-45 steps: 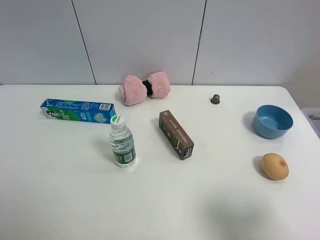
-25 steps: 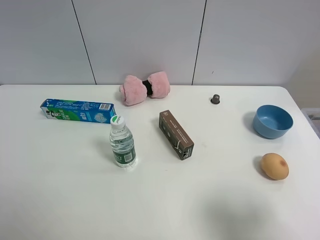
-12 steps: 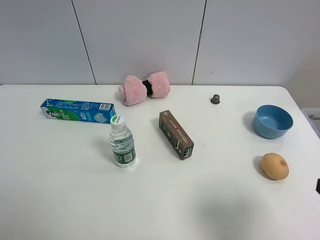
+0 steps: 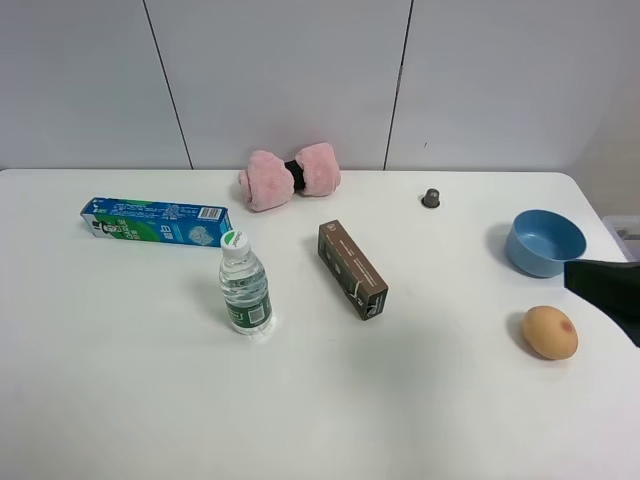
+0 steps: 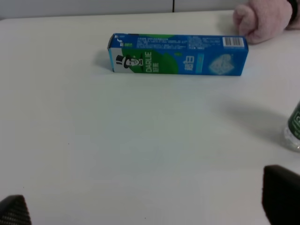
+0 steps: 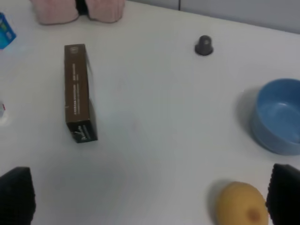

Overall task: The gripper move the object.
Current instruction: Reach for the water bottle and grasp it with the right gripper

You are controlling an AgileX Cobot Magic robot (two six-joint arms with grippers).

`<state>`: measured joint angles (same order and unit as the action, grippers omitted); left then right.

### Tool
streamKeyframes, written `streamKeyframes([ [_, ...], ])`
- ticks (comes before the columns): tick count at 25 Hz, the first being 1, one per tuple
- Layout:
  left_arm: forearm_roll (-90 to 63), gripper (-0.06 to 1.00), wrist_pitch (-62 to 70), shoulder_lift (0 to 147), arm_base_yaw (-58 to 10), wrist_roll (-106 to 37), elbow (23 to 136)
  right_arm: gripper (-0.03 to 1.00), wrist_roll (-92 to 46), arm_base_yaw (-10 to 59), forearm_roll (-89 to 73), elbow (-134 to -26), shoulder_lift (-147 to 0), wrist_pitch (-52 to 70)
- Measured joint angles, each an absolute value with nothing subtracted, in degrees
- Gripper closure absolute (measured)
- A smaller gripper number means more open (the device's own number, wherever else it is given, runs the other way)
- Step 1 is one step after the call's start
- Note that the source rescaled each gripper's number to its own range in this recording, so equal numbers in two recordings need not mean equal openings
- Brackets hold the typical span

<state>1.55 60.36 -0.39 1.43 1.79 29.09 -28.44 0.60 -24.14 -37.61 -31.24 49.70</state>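
While nothing's actually got hold of anything here, the bottle (image 4: 245, 285) is standing upright on the white worktop (image 4: 120, 400), white cap on and green label round the middle, on the left half in the high view. It's just in front of the right-hand end of the blue-green toothpaste box (image 4: 155, 221), not touching it as far as I can see, and there's a clear gap between it and the brown box (image 4: 352, 269), which lies at a slant off to its right. Left claw (image 5: 147, 204) is wide open: in its wrist view you only get the two dark fingertips (image 5: 281, 194) at the corners of the frame, bare worktop between them, the toothpaste box lying flat further out, and a sliver of the bottle at the edge. Right claw (image 6: 150, 197) is also spread wide, nothing in it, with the brown box, a little dark cap (image 6: 204, 45), the blue bowl (image 6: 279, 117) and a tan egg-shaped thing (image 6: 241, 206) all in its view. From the high camera a dark bit of the right arm (image 4: 608, 285) pokes in at the right edge, between the bowl and the egg-shaped thing, well apart from the bottle. Pink plush bow (image 4: 291, 176) sits at the back by the wall.
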Motion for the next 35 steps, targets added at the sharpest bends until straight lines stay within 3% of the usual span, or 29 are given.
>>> streamKeyframes([
  [7,1.55,-0.06,60.36,-0.39,1.43,1.79,29.09,-0.03,-40.45,2.48,-26.85,-38.14,-41.25,47.88],
  [16,1.55,-0.06,60.36,-0.39,1.43,1.79,29.09,-0.03,-40.19,23.46,-26.70,-38.14,-54.45,30.32],
  [26,1.55,-0.06,60.36,-0.39,1.43,1.79,29.09,-0.03,-30.04,40.12,-19.73,-38.18,-68.57,17.61],
  [35,1.55,-0.06,60.36,-0.39,1.43,1.79,29.09,-0.03,-22.14,42.75,-16.09,-38.18,-74.27,13.02],
])
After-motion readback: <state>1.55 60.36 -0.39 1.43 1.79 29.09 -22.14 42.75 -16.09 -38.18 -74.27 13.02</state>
